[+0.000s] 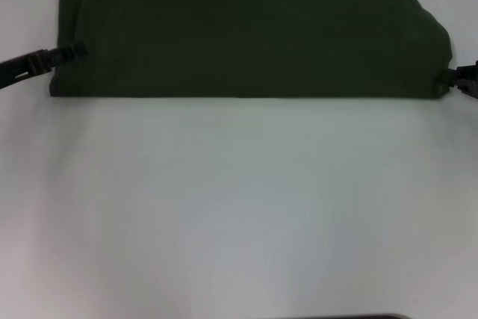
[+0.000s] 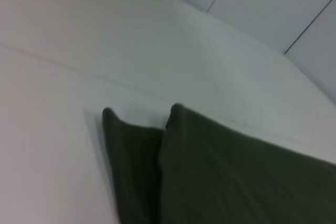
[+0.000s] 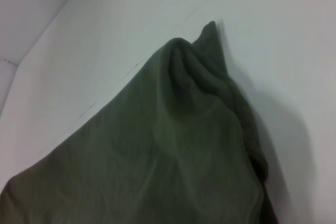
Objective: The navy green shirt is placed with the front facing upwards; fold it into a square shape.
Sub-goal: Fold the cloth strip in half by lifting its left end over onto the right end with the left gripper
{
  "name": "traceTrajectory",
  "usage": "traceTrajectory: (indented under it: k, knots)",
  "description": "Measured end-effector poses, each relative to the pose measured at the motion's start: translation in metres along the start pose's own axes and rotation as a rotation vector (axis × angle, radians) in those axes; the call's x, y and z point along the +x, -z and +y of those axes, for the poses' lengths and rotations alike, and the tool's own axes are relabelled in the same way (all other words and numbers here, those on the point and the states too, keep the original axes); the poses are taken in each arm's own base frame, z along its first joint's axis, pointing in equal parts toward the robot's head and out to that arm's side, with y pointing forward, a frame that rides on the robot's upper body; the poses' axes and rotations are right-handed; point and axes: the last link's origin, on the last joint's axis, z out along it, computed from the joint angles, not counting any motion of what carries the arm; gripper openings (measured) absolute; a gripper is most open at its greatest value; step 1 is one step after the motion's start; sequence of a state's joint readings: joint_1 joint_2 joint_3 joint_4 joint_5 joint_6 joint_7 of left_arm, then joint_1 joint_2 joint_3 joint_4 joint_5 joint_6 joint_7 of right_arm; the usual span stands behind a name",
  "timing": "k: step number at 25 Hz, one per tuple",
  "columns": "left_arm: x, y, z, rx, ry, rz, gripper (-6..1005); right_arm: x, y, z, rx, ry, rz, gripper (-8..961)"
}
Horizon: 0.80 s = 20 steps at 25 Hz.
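The navy green shirt [image 1: 254, 31] lies across the far part of the white table as a wide dark band, plain side up, with a straight near edge. My left gripper [image 1: 73, 52] reaches in from the left and is open at the shirt's left edge, where two layered corners [image 2: 173, 114] show in the left wrist view. At the band's right end, my right gripper [image 1: 454, 77] is shut on the cloth, which draws to a point there. Bunched, wrinkled fabric [image 3: 199, 61] rises in the right wrist view. No lettering shows.
The white table [image 1: 239, 214] stretches bare from the shirt's near edge towards me. A light wall with panel seams [image 2: 294, 19] stands behind the table. A dark strip [image 1: 358, 317] shows at the near edge.
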State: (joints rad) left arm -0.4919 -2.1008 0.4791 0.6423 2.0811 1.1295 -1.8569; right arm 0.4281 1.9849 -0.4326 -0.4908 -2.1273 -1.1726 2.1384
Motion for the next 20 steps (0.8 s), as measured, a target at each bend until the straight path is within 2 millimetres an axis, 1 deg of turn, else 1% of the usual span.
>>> traceTrajectory:
  k: [3, 9, 15, 20]
  knots:
    - [0.0002, -0.0034, 0.0000, 0.013, -0.016, -0.038, 921, -0.0003, -0.0002, 0.0005, -0.002, 0.000, 0.000, 8]
    - [-0.0053, -0.0024, -0.0047, 0.041, -0.050, -0.095, 920, -0.0003, -0.0006, 0.0019, -0.009, 0.001, 0.003, 8]
    - [-0.0062, -0.0002, -0.0090, 0.064, -0.057, -0.102, 920, -0.0008, -0.0002, 0.0019, -0.011, -0.002, -0.001, 7]
    - [-0.0068, -0.0018, -0.0060, 0.049, -0.068, -0.116, 920, -0.0008, -0.0002, 0.0019, -0.012, -0.003, -0.002, 8]
